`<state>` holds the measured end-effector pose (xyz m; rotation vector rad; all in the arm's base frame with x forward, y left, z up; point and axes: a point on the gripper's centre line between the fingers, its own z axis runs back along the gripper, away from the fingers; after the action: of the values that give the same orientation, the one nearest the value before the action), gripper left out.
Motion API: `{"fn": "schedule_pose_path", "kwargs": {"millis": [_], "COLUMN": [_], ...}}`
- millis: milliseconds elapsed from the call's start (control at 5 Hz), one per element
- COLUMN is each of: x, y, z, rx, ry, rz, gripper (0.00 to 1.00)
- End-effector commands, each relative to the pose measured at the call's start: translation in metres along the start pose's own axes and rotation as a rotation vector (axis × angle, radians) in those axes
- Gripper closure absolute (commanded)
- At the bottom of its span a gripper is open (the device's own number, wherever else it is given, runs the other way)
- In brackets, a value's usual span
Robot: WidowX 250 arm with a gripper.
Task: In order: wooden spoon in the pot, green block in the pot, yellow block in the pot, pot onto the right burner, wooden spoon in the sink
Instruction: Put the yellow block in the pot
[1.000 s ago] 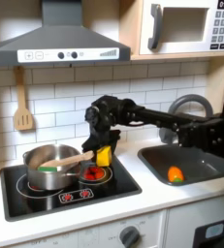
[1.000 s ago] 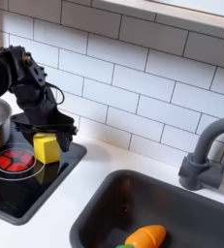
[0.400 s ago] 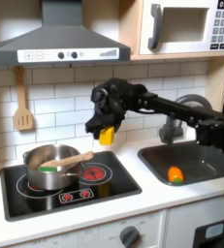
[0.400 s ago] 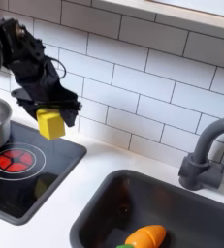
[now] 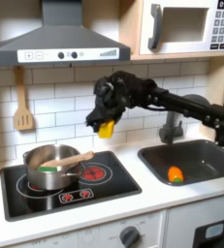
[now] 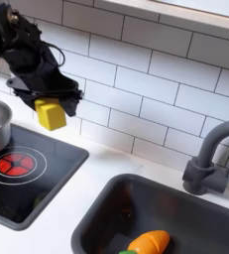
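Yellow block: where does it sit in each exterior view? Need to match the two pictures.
First exterior view: the yellow block hangs mid-frame in the hand, in the air above the cooktop, right of the pot.
Second exterior view: the yellow block is at upper left, held in the hand against the tiled wall.
Shared landmark: the grey faucet by the sink.

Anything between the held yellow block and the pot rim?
Only open air in the first exterior view: the yellow block in the pincer hangs above and right of the pot.
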<state>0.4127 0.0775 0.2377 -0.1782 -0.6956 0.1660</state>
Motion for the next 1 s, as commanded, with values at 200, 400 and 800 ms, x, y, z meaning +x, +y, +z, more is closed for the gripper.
{"fn": "schedule_pose_path", "kwargs": {"millis": [200, 400, 800], "x": [0.001, 0.002, -0.006], "y": [0.048, 0.064, 0.098], "z": [0.016, 0.017, 0.028], "rx": [0.078, 0.113, 0.179], "ry": [-0.046, -0.042, -0.052], "rz": [0.133, 0.156, 0.219], "gripper": [1.0, 1.0, 1.0]}}
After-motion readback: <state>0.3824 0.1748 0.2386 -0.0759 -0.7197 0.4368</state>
